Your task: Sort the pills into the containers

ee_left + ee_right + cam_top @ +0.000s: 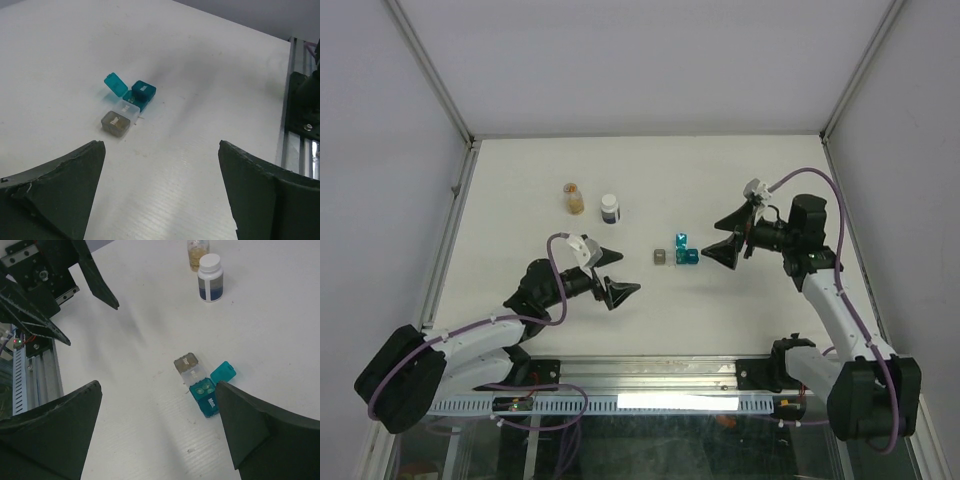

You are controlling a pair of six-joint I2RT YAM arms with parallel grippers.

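Teal-blue container (686, 257), lid raised, pills (202, 388) showing inside; grey container (660, 258) just beside it, mid-tabletop (520, 190), two bottles (610, 208) behind. Left gripper (631, 272), right gripper (710, 238): jaws spread, empty, flanking the boxes without contact. Step judged: between placements; next calls for a fine pinch on lid or bottle.

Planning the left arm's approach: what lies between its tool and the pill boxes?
Only bare table between left tool and pill boxes, shown in the left wrist view.

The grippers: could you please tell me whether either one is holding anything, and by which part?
Nothing is held. The left gripper and the right gripper both stand open and empty, apart from the pill boxes.
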